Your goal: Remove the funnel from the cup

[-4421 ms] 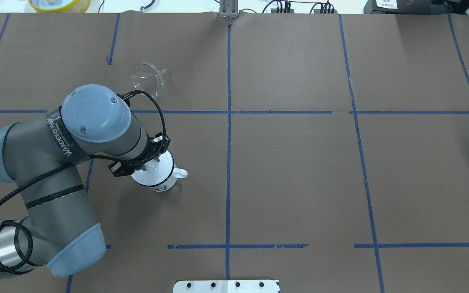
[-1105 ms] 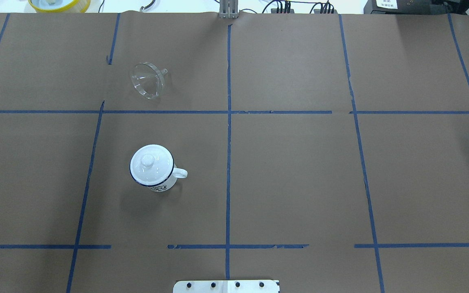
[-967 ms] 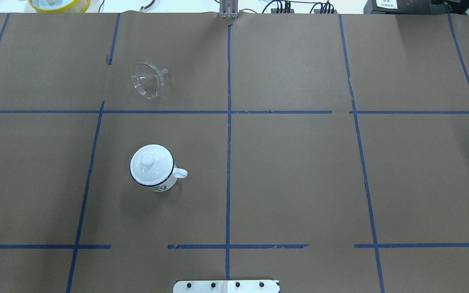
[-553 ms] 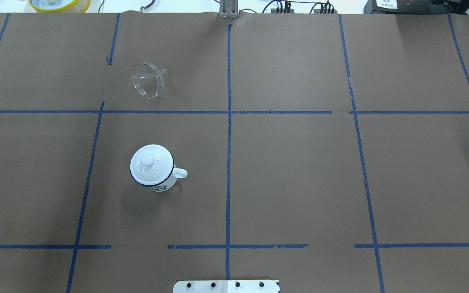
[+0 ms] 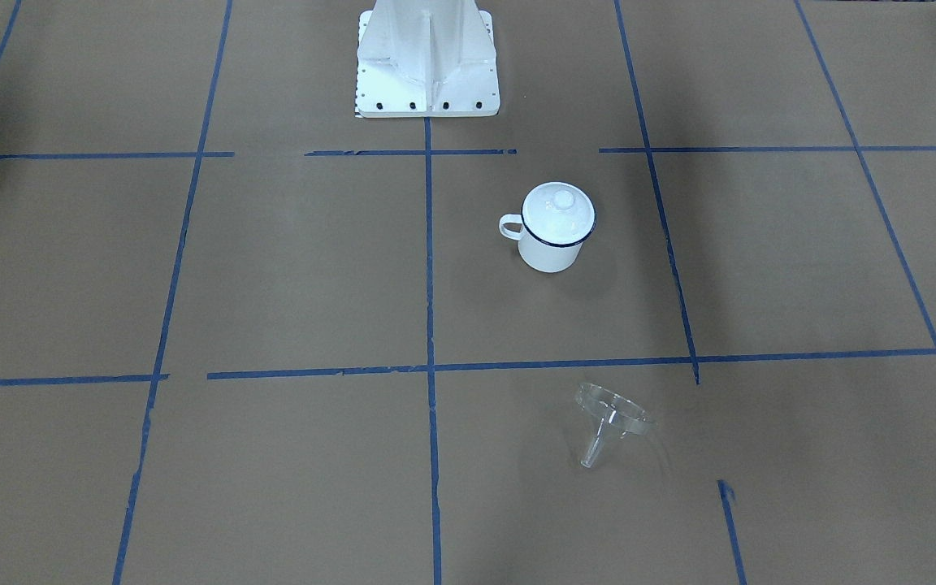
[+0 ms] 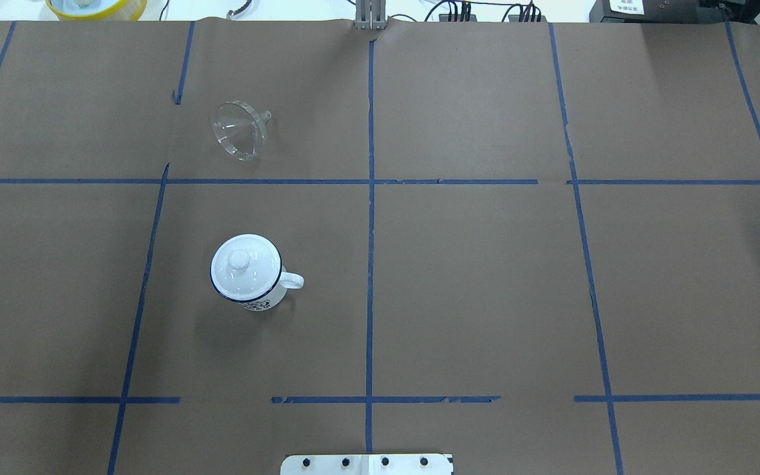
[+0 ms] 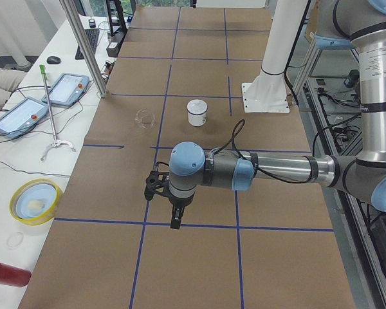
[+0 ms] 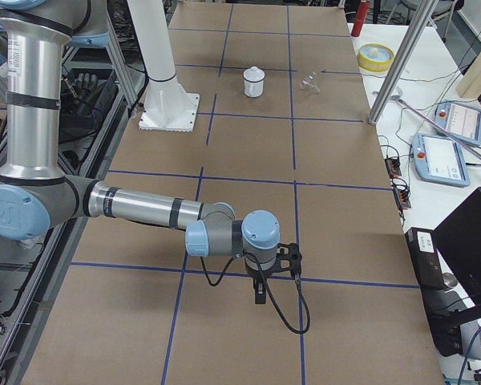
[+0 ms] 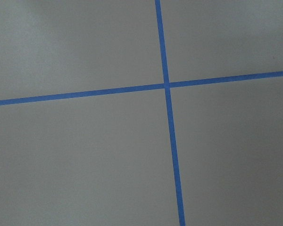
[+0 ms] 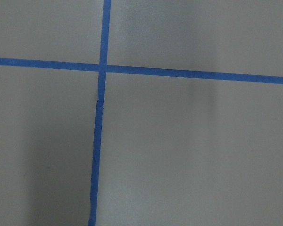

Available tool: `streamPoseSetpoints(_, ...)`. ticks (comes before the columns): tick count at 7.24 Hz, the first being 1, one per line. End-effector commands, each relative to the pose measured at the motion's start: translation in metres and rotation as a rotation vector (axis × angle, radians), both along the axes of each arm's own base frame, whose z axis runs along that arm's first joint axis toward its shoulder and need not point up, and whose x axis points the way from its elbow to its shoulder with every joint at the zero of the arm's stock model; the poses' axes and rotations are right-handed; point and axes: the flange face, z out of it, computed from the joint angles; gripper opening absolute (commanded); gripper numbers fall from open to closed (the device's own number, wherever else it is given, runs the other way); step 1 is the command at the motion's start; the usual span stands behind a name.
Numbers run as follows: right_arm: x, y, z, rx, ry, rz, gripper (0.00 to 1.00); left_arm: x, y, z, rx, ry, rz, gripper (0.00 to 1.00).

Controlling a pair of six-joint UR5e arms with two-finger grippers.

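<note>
The small clear plastic funnel (image 6: 240,130) lies tipped on the brown paper-covered table (image 6: 485,277), well apart from the white enamel mug (image 6: 248,274) capped by a knobbed white lid (image 6: 240,259). The left gripper (image 7: 175,221) and right gripper (image 8: 260,295) hang far from both; their opening cannot be told. The left arm, earlier over the mug, has withdrawn; the funnel is unmoved

We've got the cup (image 6: 248,274) upright on the tabletop (image 6: 485,297), robot's left half, w/ the lid (image 6: 240,261) sitting on it. The funnel (image 6: 240,130) lies on its side further out from the robot, well apart from the cup.
</note>
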Motion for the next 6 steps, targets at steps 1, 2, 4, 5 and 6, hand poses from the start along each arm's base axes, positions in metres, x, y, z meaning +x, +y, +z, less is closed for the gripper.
streamPoseSetpoints(1,0.0000,0.0000,0.0000,0.000,0.000,0.000,1.00,0.0001,-0.0034,-0.0030,0.042,-0.003,-0.004,1.00)
streamPoseSetpoints(2,0.0000,0.0000,0.0000,0.000,0.000,0.000,1.00,0.0001,-0.0035,0.0034,0.050,-0.003,-0.003,1.00)
streamPoseSetpoints(4,0.0001,0.0000,0.0001,0.000,0.001,0.000,1.00,-0.0001,-0.0075,0.0016,0.059,-0.003,0.000,1.00)
streamPoseSetpoints(5,0.0001,0.0000,0.0001,0.000,0.001,0.000,1.00,-0.0003,-0.0095,0.0005,0.062,-0.003,0.001,1.00)
streamPoseSetpoints(6,0.0000,0.0000,0.0000,0.000,0.000,0.000,1.00,-0.0003,-0.0096,-0.0003,0.063,-0.003,0.001,1.00)
